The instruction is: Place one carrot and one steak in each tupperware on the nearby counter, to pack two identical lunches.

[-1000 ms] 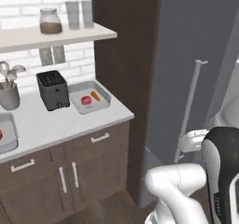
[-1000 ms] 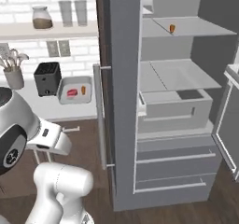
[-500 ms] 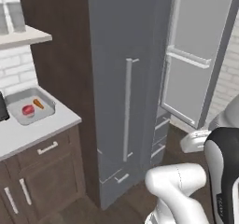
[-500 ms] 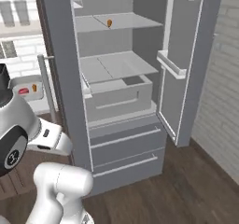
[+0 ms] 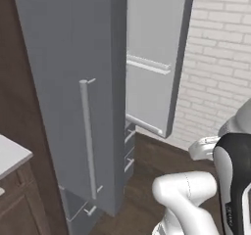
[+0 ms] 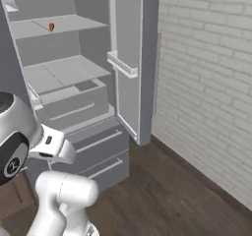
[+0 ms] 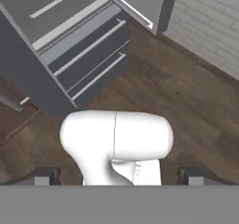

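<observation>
A small orange carrot (image 6: 51, 26) lies on an upper shelf inside the open fridge (image 6: 59, 73). The pale counter (image 5: 10, 155) shows just its corner at the lower left, over a dark wooden cabinet. The steak and the tupperware are out of view. In the hand view my gripper (image 7: 119, 177) points down at the wooden floor, its two dark fingertips (image 7: 44, 175) far apart with nothing between them. It is open and far from the carrot.
The fridge's left door (image 5: 73, 97) is open, with a long bar handle (image 5: 88, 136). Its right door (image 6: 130, 58) stands swung out toward a white brick wall (image 6: 206, 82). Fridge drawers (image 7: 88, 50) sit low. Dark wooden floor (image 6: 167, 191) stretches to the right.
The whole picture has swung right with the base: the counter, toaster and tray with food have slid out on the left, and the fridge and brick wall have come in. The gripper stays open.
</observation>
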